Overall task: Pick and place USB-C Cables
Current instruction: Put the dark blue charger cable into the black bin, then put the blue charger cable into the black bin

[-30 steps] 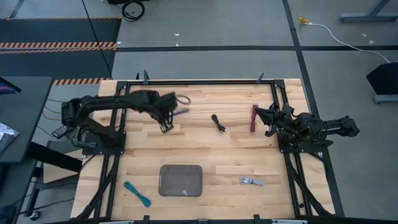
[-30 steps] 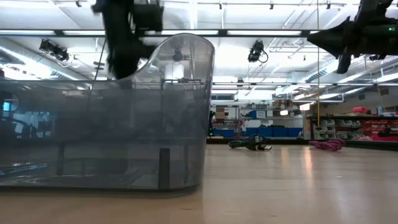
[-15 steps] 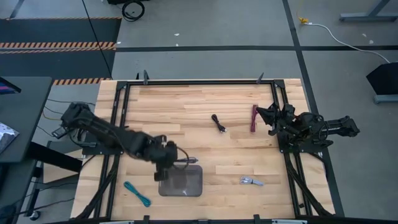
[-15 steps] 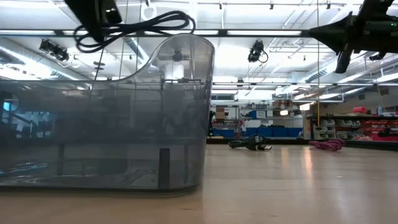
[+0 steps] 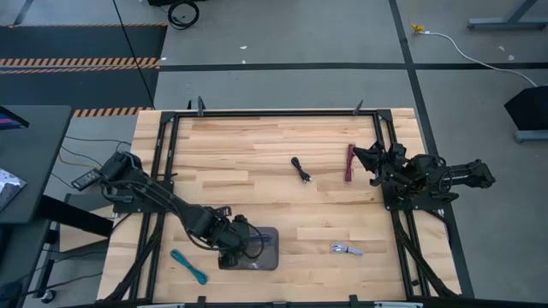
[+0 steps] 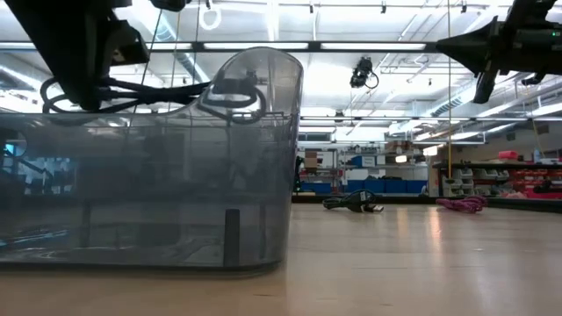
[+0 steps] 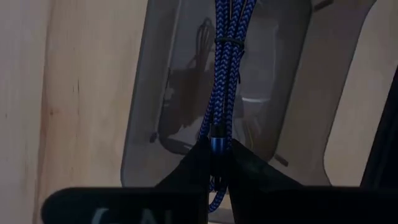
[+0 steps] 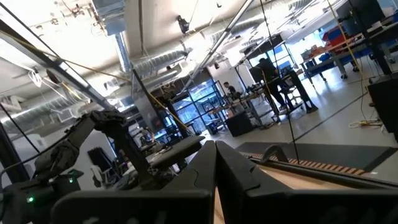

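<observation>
My left gripper (image 5: 240, 240) is shut on the purple-blue cable bundle (image 7: 225, 74) over the grey tray (image 5: 267, 259); in the low view the bundle (image 6: 184, 89) sits at about the height of the tray's rim (image 6: 263, 66). My right gripper (image 5: 360, 159) is shut and empty, raised beside the dark red cable (image 5: 349, 163). The black cable (image 5: 300, 168) lies mid-table. The silver-grey cable (image 5: 346, 249) lies right of the tray and the teal cable (image 5: 188, 266) left of it. My left gripper pinches the bundle's near end (image 7: 215, 138) between its two fingers, beside a metal plug. The bundle runs straight out ahead of the fingers, along them. It is lifted clear above the tray's floor (image 7: 292, 81), its loops reaching toward the table's right.
A black frame (image 5: 257, 112) runs along the table's far edge and down both sides. The tray's tall translucent wall (image 6: 149, 175) fills the left of the low view. Bare wood lies between the tray and the black cable.
My left gripper has carried the purple-blue cable from the far left part of the table toward the near edge and come down over the tray. The cable has stayed in its fingers, lifted clear.
</observation>
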Robot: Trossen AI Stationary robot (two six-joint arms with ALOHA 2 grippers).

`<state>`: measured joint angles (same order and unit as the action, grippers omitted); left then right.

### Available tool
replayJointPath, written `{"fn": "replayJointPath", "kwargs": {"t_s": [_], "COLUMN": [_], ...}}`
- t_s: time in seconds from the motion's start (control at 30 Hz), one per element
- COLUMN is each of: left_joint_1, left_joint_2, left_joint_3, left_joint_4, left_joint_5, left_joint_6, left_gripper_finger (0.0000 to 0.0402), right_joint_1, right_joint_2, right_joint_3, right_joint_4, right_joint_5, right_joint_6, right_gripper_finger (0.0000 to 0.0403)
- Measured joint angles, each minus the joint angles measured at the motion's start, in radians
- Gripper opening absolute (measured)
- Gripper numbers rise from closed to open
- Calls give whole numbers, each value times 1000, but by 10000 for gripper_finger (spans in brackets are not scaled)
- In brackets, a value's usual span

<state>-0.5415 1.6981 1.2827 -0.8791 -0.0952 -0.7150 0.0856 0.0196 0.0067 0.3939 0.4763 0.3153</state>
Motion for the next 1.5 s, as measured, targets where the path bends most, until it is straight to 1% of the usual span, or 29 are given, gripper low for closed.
{"fn": "replayJointPath", "kwargs": {"t_s": [0.07,0.2,0.43,0.63,0.97,1.03,1.13,1.2,1.37,1.5], "left_joint_1": [5,8,6,8,8,5,-9,-26,-62,-95], "left_joint_2": [0,0,0,0,0,0,0,0,-18,-24], "left_joint_3": [0,0,0,0,0,0,0,0,4,43], "left_joint_4": [2,5,62,68,68,67,67,67,46,-57], "left_joint_5": [-6,-16,-16,-16,-16,-7,54,69,71,66], "left_joint_6": [-7,-8,2,19,-45,-69,-105,-132,-160,-159], "left_gripper_finger": [37,63,74,92,122,124,125,123,115,108], "right_joint_1": [0,0,0,0,0,0,0,0,0,0], "right_joint_2": [0,0,0,0,0,0,0,0,0,0], "right_joint_3": [0,0,0,0,0,0,0,0,0,0], "right_joint_4": [0,-7,-8,-8,-8,-8,-11,-19,-39,-53], "right_joint_5": [-1,-22,-37,-36,-36,-37,-36,-36,-36,-36], "right_joint_6": [0,0,0,-1,-3,-4,-13,-42,-62,-63], "right_gripper_finger": [15,15,15,15,15,15,15,15,15,15]}}
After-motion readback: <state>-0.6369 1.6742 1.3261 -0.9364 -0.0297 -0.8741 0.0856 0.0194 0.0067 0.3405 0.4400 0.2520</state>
